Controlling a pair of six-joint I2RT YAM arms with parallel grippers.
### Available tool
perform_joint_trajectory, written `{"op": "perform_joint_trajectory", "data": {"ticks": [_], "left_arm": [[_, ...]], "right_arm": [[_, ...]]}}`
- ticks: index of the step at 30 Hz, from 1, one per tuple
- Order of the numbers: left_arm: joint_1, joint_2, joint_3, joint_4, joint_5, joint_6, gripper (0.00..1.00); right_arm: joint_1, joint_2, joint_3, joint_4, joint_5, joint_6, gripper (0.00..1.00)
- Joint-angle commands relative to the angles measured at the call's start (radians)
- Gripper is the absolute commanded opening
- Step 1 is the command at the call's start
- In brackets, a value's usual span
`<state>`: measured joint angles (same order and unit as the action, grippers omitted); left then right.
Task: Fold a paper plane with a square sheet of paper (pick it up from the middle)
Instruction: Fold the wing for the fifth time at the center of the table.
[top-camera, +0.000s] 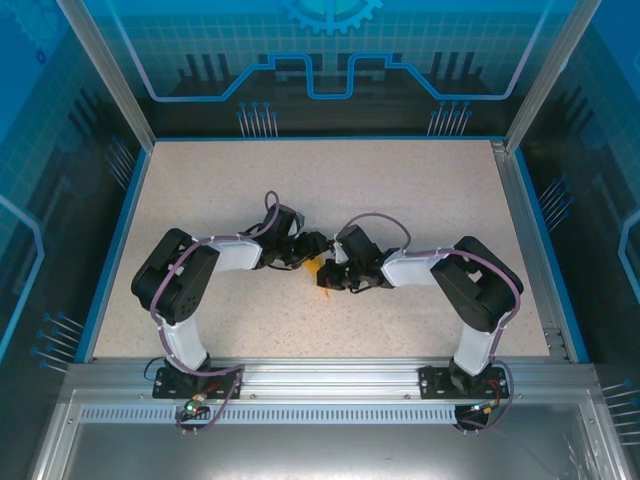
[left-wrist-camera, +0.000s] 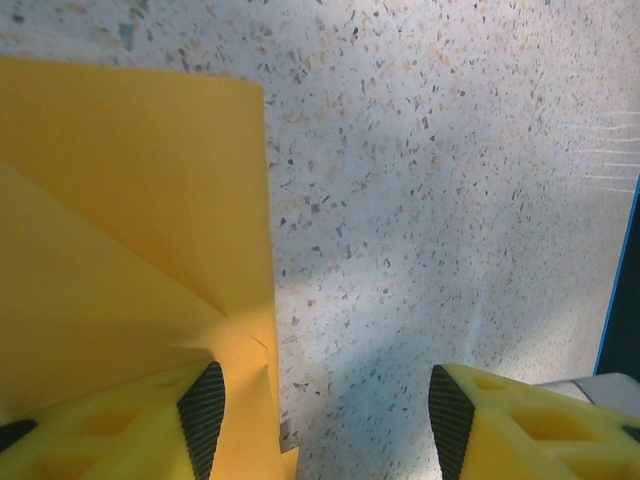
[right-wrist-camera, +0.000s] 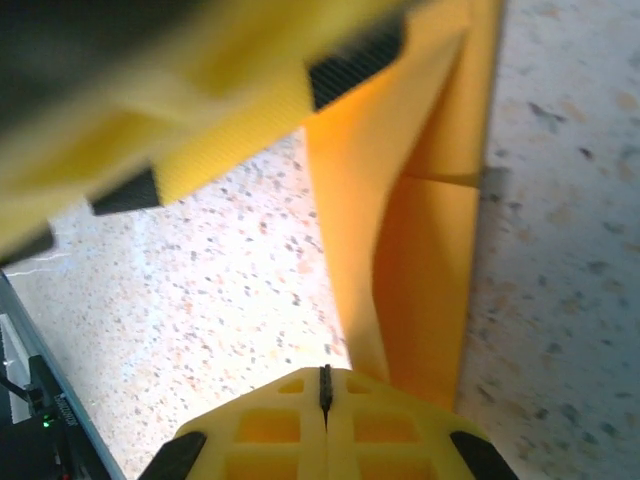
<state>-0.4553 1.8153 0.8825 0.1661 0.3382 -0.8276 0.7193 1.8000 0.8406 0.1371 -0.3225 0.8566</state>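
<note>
Left gripper (left-wrist-camera: 320, 400) jaws stand apart, nothing clamped between them. On my left wrist feed its left finger pad (left-wrist-camera: 205, 415) sits over the edge of the square sheet of paper (left-wrist-camera: 130, 220); the other finger is over bare table (left-wrist-camera: 430, 200).

Right gripper (right-wrist-camera: 325, 385) fingers are pressed together, seam closed. On the right wrist feed the paper (right-wrist-camera: 420, 260) runs from the upper right of the frame down to the right half of those fingertips. I can't tell whether it's pinched or just touching. A blurred yellow finger with a black pad sits in the upper left of that frame, right by the sheet.

From the top camera, both arms are bent inward, elbows out, wrists meeting at the middle of the table (top-camera: 400, 190). Left gripper (top-camera: 312, 243) sits just above and left of the right gripper (top-camera: 328, 278), with the sheet (top-camera: 318, 267) between them, mostly covered.

Count: two arms, two grippers, one orange-yellow sheet. It has diagonal creases with a flap folded over, and it sits at frame centre in the top view.
</note>
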Motion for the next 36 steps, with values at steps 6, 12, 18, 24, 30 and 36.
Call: {"op": "perform_joint_trajectory", "data": {"ticks": [6,12,18,24,30,36], "left_arm": [[0.007,0.021,0.013,-0.045,0.005,0.032,0.60],[0.007,0.025,0.010,-0.042,0.004,0.026,0.60],[0.007,0.024,0.013,-0.049,0.002,0.025,0.59],[0.009,0.030,0.015,-0.062,-0.006,0.019,0.59],[0.011,0.043,0.018,-0.068,-0.009,0.013,0.59],[0.010,0.052,0.024,-0.074,-0.003,0.017,0.59]], "right_arm": [[-0.015,0.008,-0.041,-0.007,-0.004,0.002,0.04],[-0.012,0.034,-0.077,-0.025,0.008,0.018,0.02],[-0.003,0.025,-0.151,0.006,0.025,0.031,0.00],[0.000,-0.020,-0.174,0.000,-0.002,-0.006,0.01],[0.012,-0.047,-0.158,-0.062,-0.015,-0.069,0.02],[-0.004,-0.102,-0.165,-0.071,-0.011,-0.067,0.04]]}}
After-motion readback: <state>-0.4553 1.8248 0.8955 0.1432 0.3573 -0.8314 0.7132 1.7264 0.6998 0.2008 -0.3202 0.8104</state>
